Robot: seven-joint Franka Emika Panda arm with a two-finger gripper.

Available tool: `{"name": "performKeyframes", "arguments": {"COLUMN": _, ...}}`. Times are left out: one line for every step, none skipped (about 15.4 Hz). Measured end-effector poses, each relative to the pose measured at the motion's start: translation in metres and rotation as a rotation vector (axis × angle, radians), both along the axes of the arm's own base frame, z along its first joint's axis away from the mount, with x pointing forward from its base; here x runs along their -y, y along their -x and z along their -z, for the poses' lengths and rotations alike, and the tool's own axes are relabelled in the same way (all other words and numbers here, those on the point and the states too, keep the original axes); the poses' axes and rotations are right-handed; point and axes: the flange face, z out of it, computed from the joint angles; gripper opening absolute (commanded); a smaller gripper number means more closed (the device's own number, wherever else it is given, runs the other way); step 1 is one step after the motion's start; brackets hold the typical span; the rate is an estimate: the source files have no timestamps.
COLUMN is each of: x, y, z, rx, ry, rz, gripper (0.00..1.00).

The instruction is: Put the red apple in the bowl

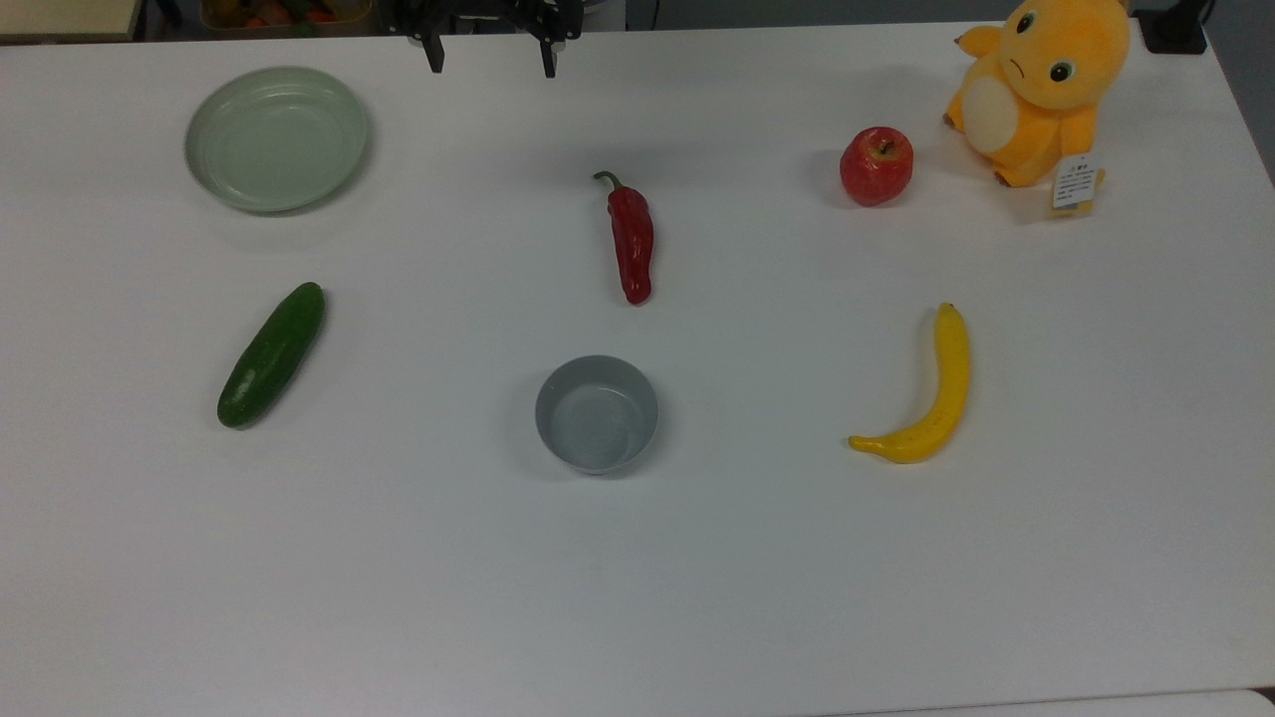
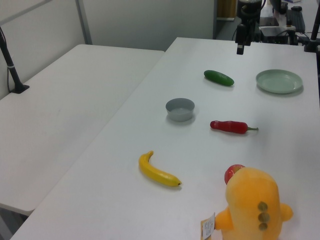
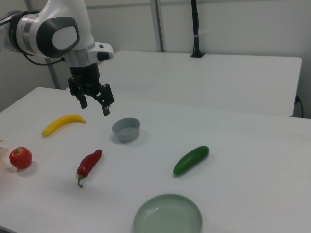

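Gripper [image 1: 491,55] high over table's [image 1: 637,558] far edge, jaws spread, empty. Red apple [image 1: 877,165] sits beside plush toy [image 1: 1041,90], far toward top view's right of gripper; bowl [image 1: 597,413] empty, beyond chili pepper [image 1: 631,239] from gripper.

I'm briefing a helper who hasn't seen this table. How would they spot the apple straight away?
In the top view, find the orange plush toy at the white table's far right corner. Just to the top view's left of it sits the round red apple with a short brown stem. The other red item, a chili pepper, is long and thin.
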Motion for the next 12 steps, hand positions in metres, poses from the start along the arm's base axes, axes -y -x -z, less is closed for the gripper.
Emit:
{"name": "performKeyframes", "arguments": {"x": -0.001, "y": 0.0, "z": 0.0, "rx": 0.0, "ry": 0.0, "rz": 0.001, "gripper": 1.0}}
{"name": "performKeyframes", "arguments": {"x": -0.001, "y": 0.0, "z": 0.0, "rx": 0.0, "ry": 0.0, "rz": 0.025, "gripper": 1.0}}
{"name": "performKeyframes", "arguments": {"x": -0.001, "y": 0.0, "z": -0.001, "rx": 0.0, "ry": -0.001, "rz": 0.037, "gripper": 1.0}}
{"name": "performKeyframes", "arguments": {"x": -0.001, "y": 0.0, "z": -0.001, "rx": 0.001, "ry": -0.001, "rz": 0.042, "gripper": 1.0}}
{"name": "performKeyframes", "arguments": {"x": -0.001, "y": 0.0, "z": -0.002, "rx": 0.001, "ry": -0.001, "rz": 0.043, "gripper": 1.0}}
{"name": "performKeyframes", "arguments": {"x": -0.001, "y": 0.0, "z": -0.001, "rx": 0.001, "ry": -0.001, "rz": 0.044, "gripper": 1.0}}
{"name": "performKeyframes", "arguments": {"x": -0.001, "y": 0.0, "z": -0.001, "rx": 0.001, "ry": -0.001, "rz": 0.044, "gripper": 1.0}}
{"name": "performKeyframes", "arguments": {"x": -0.002, "y": 0.0, "z": -0.001, "rx": 0.001, "ry": -0.001, "rz": 0.043, "gripper": 1.0}}
{"name": "performKeyframes", "arguments": {"x": -0.004, "y": 0.0, "z": -0.001, "rx": 0.001, "ry": -0.001, "rz": 0.039, "gripper": 1.0}}
{"name": "performKeyframes", "arguments": {"x": -0.013, "y": 0.0, "z": -0.001, "rx": 0.001, "ry": 0.0, "rz": 0.023, "gripper": 1.0}}
{"name": "performKeyframes", "arguments": {"x": -0.023, "y": 0.001, "z": -0.001, "rx": 0.001, "ry": 0.0, "rz": 0.005, "gripper": 1.0}}
{"name": "performKeyframes", "arguments": {"x": -0.036, "y": 0.002, "z": 0.0, "rx": -0.001, "ry": 0.001, "rz": -0.019, "gripper": 1.0}}
